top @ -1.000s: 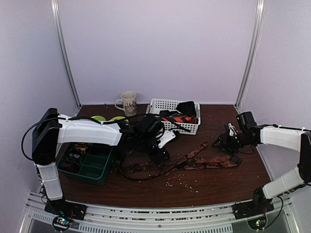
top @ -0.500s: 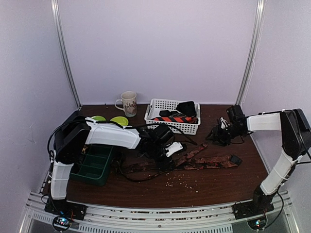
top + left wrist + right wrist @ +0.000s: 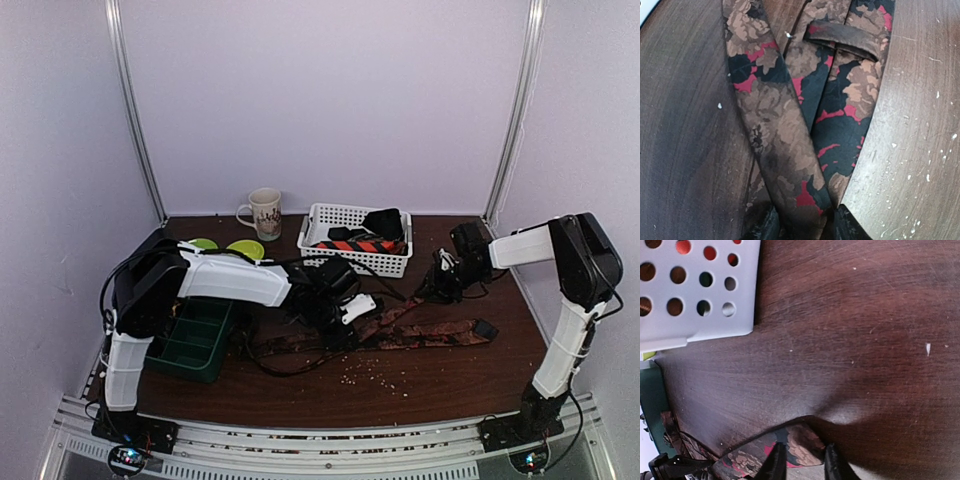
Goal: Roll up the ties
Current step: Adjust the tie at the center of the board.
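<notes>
1. The left gripper (image 3: 805,227) is partly closed, with a finger on each side of the tie (image 3: 790,125). The fabric bunches narrow in the gap between them.
2. In the left wrist view, the tie is brown with a floral pattern in black and red. It lies doubled over itself, so two lengths run side by side on the worktop (image 3: 420,385).
3. The right gripper (image 3: 802,465) is narrowed onto one end of the same tie, and the tip sits pinched between its fingers.
4. From above, the tie stretches flat across the middle of the worktop. It runs from near the green tray (image 3: 195,350) on the left towards the right edge, and the two grippers hold it at separate spots.
5. A white basket (image 3: 340,213) stands behind the tie, near the back wall. It holds a striped tie (image 3: 368,245) and a black tie (image 3: 385,222).
6. A mug (image 3: 266,212) stands just left of the basket.
7. Pale crumbs (image 3: 375,372) are scattered in front of the tie.
</notes>
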Tool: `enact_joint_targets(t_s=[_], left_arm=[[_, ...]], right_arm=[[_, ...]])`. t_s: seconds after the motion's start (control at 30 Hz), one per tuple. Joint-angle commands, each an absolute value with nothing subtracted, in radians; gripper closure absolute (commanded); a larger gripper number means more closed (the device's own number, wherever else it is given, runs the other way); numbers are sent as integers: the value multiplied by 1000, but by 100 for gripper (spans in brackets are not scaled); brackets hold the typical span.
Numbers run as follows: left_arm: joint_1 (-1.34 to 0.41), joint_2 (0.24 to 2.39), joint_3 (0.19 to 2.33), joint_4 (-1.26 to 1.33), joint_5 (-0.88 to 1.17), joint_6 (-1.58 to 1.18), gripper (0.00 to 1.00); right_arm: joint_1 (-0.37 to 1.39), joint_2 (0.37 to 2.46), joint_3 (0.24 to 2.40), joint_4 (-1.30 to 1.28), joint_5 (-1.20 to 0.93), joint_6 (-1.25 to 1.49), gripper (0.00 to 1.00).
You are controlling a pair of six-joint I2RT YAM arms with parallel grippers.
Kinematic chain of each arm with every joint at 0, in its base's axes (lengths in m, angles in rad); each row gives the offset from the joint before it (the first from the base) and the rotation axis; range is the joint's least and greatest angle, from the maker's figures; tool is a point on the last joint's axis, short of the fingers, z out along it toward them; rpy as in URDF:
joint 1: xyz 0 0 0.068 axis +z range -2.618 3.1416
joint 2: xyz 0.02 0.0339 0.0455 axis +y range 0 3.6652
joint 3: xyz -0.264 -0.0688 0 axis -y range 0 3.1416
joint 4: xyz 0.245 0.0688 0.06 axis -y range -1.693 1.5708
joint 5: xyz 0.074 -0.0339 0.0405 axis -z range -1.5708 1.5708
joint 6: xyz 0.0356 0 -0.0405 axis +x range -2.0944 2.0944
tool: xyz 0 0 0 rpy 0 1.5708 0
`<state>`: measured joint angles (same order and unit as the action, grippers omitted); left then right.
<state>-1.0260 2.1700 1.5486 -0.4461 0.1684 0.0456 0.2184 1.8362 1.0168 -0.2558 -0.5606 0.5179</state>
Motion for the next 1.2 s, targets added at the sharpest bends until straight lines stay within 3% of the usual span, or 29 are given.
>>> enact_joint_targets(t_s=[0.0, 0.13, 0.4, 0.87, 1.17], left_arm=[[-1025, 2189, 1564, -449, 154, 61, 64], [-1025, 2183, 1559, -449, 137, 59, 76], [-1010, 2050, 1489, -477, 53, 112, 100], [-928, 1831, 1267, -635, -133, 279, 100], [-871, 1800, 1209, -634, -105, 251, 100]], right_arm=[[224, 1866, 1028, -257, -535, 490, 79], [225, 1847, 1024, -267, -527, 483, 100], [225, 1710, 973, -232, -572, 516, 100], [443, 1495, 718, -120, -605, 672, 100], [586, 1617, 771, -39, -529, 756, 100]])
